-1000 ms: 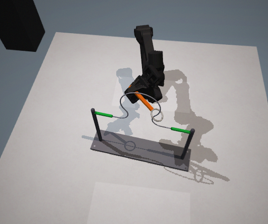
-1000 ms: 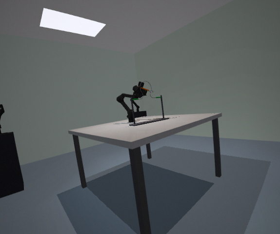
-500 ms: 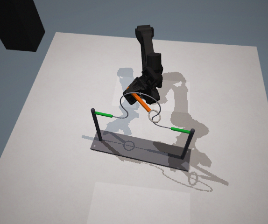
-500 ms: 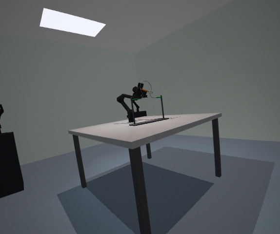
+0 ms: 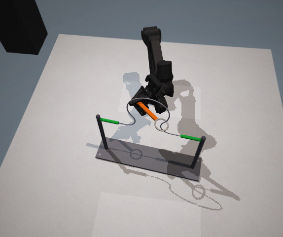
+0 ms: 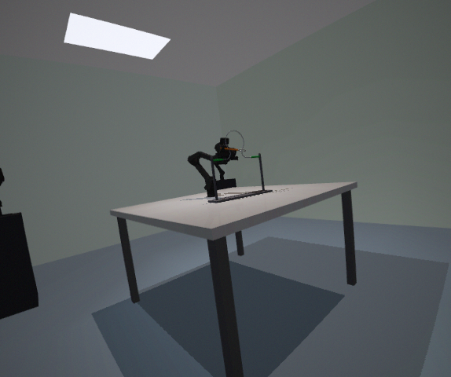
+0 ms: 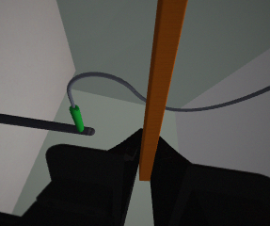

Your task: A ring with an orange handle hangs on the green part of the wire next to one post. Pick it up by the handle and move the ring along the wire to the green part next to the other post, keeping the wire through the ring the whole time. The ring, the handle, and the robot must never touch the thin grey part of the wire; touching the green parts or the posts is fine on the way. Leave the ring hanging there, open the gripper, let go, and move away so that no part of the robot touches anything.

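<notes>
My gripper (image 5: 137, 102) (image 7: 146, 133) is shut on the orange handle (image 5: 146, 110) (image 6: 229, 149) (image 7: 167, 61). The handle slants from the fingers to the pale ring (image 5: 155, 125), which is around the lower right bend of the thin grey wire (image 5: 127, 108) (image 7: 191, 110), left of the right green part (image 5: 190, 138). The left green part (image 5: 109, 120) is left of the arch. The wire's arch crosses in front of the gripper in the top view; clearance there and inside the ring cannot be told. The ring is out of the wrist view.
Two dark posts, the left post (image 5: 102, 132) and the right post (image 5: 197, 154), stand on a dark base plate (image 5: 149, 168) on the white table (image 5: 47, 178) (image 6: 169, 222). One green part (image 7: 76, 119) and its post (image 7: 31, 123) show at the wrist view's left.
</notes>
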